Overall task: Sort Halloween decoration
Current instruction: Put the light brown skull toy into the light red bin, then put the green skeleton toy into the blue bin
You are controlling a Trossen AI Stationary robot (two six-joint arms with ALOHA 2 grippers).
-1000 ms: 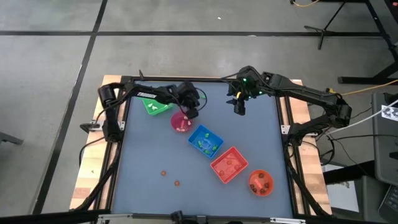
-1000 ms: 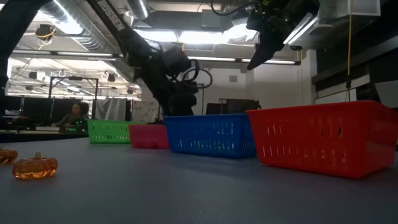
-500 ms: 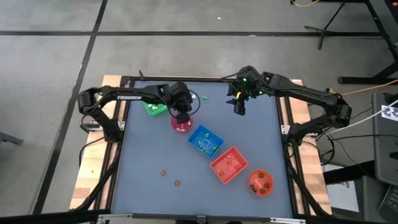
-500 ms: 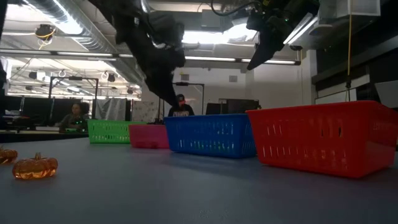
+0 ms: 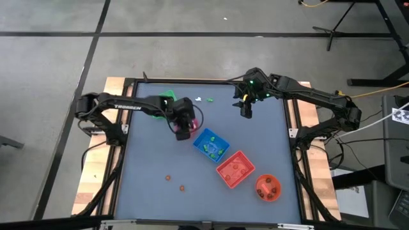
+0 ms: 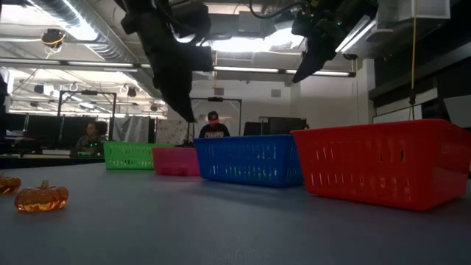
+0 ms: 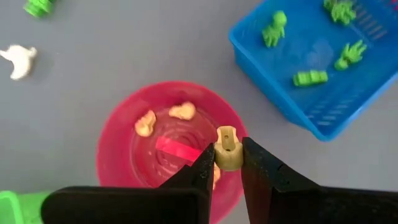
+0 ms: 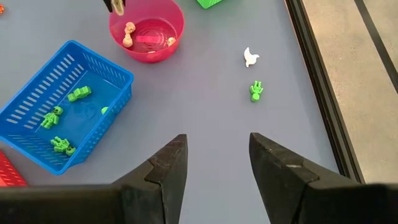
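Observation:
My left gripper (image 7: 227, 163) hangs above the pink bowl (image 7: 124, 146), shut on a small cream trinket (image 7: 227, 148). In the high view this gripper (image 5: 183, 130) covers most of the bowl. Cream trinkets (image 7: 182, 112) lie inside the bowl. Green figures (image 7: 309, 78) lie in the blue tray (image 5: 211, 144). A white trinket (image 8: 250, 57) and a green one (image 8: 255, 91) lie loose on the table's far part. Two orange pumpkins (image 5: 169, 177) sit near the near edge. My right gripper (image 8: 217, 163) waits open, high above the far right of the table (image 5: 245, 112). My left gripper pinches the cream trinket by its lower sides (image 7: 227, 160) between the two fingertips (image 7: 206, 163). The fingers come from above, pointing down. The trinket is lifted clear and sits upright over the pink bowl's rim area, a small hole showing on its top.
A red tray (image 5: 235, 168) and an orange bowl (image 5: 268, 186) with trinkets stand toward the near right. The green tray (image 5: 167, 95) sits at the far left, partly under the left arm. Bare grey table lies at the near left (image 5: 147, 172). A person (image 6: 213, 129) stands beyond the table.
My left arm has swung from beside the green tray toward the table's near edge, and its gripper now hangs over the pink bowl, closer to the low camera.

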